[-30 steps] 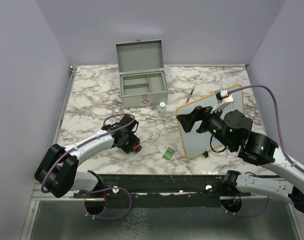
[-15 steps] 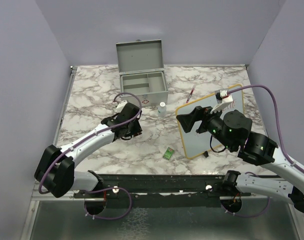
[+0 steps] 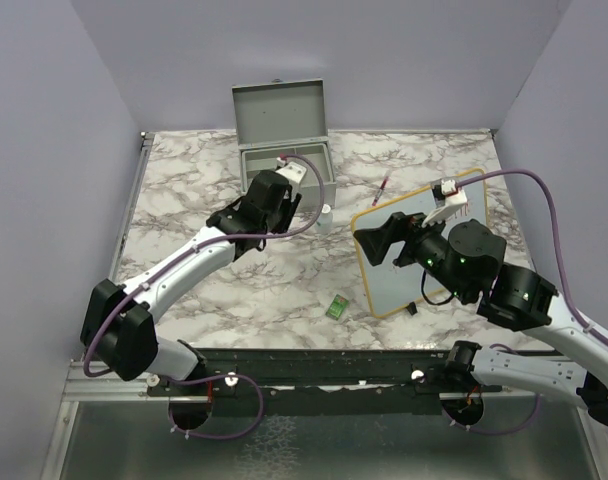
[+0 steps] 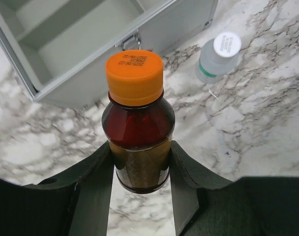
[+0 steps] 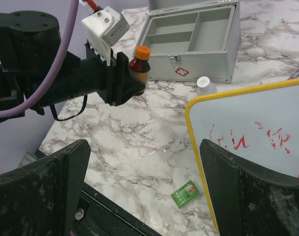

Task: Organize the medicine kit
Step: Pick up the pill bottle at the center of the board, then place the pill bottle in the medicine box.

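Note:
The medicine kit [image 3: 281, 112] stands at the back of the table, lid up, with its divided tray bare [image 4: 80, 81] [image 5: 203, 64]. My left gripper [image 3: 274, 195] [image 4: 139, 172] is shut on an amber bottle with an orange cap [image 4: 137, 128] [image 5: 139, 61]. It holds the bottle upright above the marble, just in front of the kit's front wall. My right gripper [image 3: 379, 240] [image 5: 144, 167] hangs open over the table's right half with nothing between its fingers.
A small clear bottle with a white cap [image 3: 325, 218] [image 4: 219, 56] stands right of the kit's front. A yellow-framed whiteboard [image 3: 394, 285] [image 5: 257, 128] lies on the right, with a red pen [image 3: 382, 188] behind it. A green packet [image 3: 336, 307] [image 5: 185, 193] lies near the front edge.
My left arm has swung from the near-left of the table back toward the kit, carrying the amber bottle. The right arm has not moved.

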Controlling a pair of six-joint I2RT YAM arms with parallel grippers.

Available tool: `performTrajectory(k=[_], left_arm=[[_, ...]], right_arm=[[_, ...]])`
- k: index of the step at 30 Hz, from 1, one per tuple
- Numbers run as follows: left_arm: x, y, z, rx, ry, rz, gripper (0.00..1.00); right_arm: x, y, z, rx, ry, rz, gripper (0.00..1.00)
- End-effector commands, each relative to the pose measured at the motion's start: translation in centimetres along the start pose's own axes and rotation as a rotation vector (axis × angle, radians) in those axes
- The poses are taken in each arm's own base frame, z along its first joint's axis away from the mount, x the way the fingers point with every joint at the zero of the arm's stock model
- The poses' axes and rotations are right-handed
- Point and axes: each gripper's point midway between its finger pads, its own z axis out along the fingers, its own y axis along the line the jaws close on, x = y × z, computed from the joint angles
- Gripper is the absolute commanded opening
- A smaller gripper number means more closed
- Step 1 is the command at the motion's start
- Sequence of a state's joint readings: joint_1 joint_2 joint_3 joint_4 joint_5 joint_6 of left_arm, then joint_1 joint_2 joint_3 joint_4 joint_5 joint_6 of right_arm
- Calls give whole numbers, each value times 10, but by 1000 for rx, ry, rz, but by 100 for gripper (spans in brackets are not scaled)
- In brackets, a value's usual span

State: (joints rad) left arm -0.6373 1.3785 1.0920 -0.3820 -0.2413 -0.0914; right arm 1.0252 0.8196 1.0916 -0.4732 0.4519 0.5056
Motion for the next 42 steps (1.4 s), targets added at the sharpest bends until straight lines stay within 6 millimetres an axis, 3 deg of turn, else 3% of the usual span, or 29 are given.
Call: performTrajectory(k=[1, 7, 12, 20, 25, 32, 42], left_arm=[[-50, 5, 8, 12, -137, 372, 21], [-88, 34, 28, 13, -253, 625, 23], [-101, 63, 58, 46, -279, 840, 24], [-121, 109, 101, -29, -234, 1006, 30], [-129, 124, 120, -32, -248, 1029, 34], [-122, 124, 137, -3, -212, 1077, 36], [-102, 120, 146, 45, -162, 1059, 47]], right_arm=[[-11, -4, -7, 24, -7, -10, 100], [-17, -5, -12, 31, -10, -6, 100], [-19, -6, -12, 47, -4, -13, 100], [-22, -8, -7, 77, -9, -26, 100], [-24, -7, -1, 96, -4, -53, 100], [-31, -10, 4, 125, -26, -90, 100], [-35, -7, 7, 112, -45, -117, 100]])
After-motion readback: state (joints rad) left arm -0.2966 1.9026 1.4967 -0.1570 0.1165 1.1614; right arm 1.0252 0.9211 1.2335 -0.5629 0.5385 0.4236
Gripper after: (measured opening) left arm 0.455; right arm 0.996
